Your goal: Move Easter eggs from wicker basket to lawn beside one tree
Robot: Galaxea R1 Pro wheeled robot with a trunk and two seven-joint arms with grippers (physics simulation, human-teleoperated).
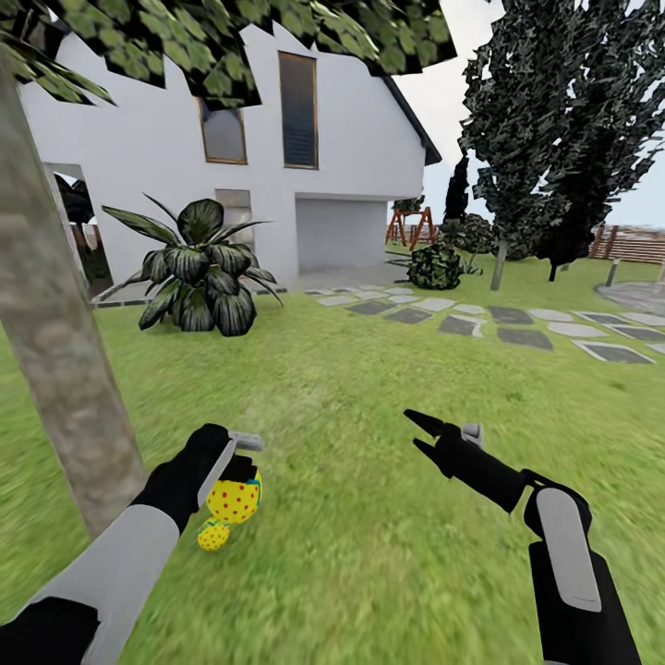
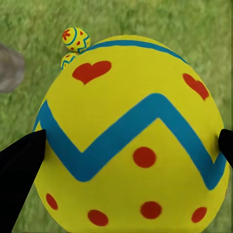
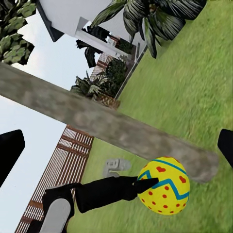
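Held egg (image 1: 233,500) clamped in left gripper (image 1: 236,473), jaws closed on either side of it, low over the lawn (image 1: 369,554) just beside the tree (image 1: 55,369) trunk. Yellow shell, blue zigzag band round the middle, second blue band near the top, red hearts above, red dots below. No writing or brand legible anywhere.

Head view: second egg (image 1: 213,534) on the grass directly below the held one, partly covered by it, near the trunk base. Right gripper (image 1: 423,436) well apart to the right, jaws spread wide, nothing between them, hovering above bare grass.

Left wrist view: held egg (image 2: 131,141) close up, black fingertips (image 2: 22,165) pressed at both flanks. Beyond it, two small eggs on the grass: one (image 2: 75,39) in plain sight with red flower mark and blue zigzag, another (image 2: 67,60) touching or just beside it, mostly hidden behind the held egg. Grey trunk edge (image 2: 9,68) at the frame margin. Third egg not distinguishable from the head camera.

Right wrist view: held egg (image 3: 163,185) seen from the side, left gripper's black finger (image 3: 116,190) against it, trunk (image 3: 97,126) crossing just behind.

Outward, head view: low broad-leaved dark plant (image 1: 199,268), white house (image 1: 231,148), grey stepping stones (image 1: 499,323), dark narrow trees (image 1: 554,139), brown slat fence (image 1: 633,242).
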